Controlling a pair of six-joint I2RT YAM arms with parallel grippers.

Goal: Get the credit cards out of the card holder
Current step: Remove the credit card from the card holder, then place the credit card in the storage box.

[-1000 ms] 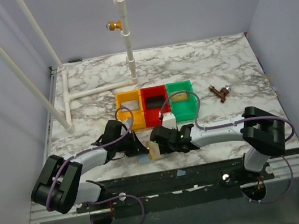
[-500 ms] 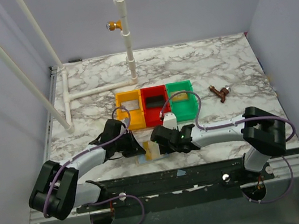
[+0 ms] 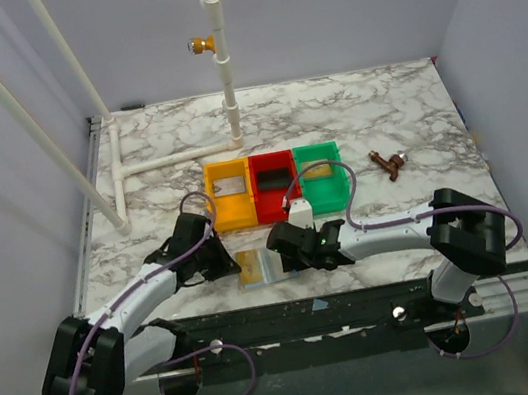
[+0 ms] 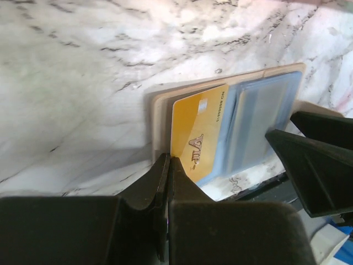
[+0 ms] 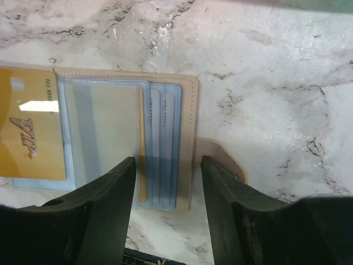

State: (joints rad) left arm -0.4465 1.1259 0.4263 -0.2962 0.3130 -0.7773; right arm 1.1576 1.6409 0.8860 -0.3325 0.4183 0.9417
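card holder [image 5: 186,127] — gold card [image 4: 198,132] half out | yellow tray [image 3: 233,212] — grey card [image 3: 229,175]

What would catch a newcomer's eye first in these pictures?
A gold card is pinched by the shut left tool, partly out of the open card holder at the table's near edge. The right tool stands open over the holder; three coloured trays line up behind it.

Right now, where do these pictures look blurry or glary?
Left wrist view: the close dark jaws are soft, the gold card sharp, the marble table washed bright on top. Right wrist view: a white glare bar on that card; the jaws shade the card holder. Top view: evenly lit.
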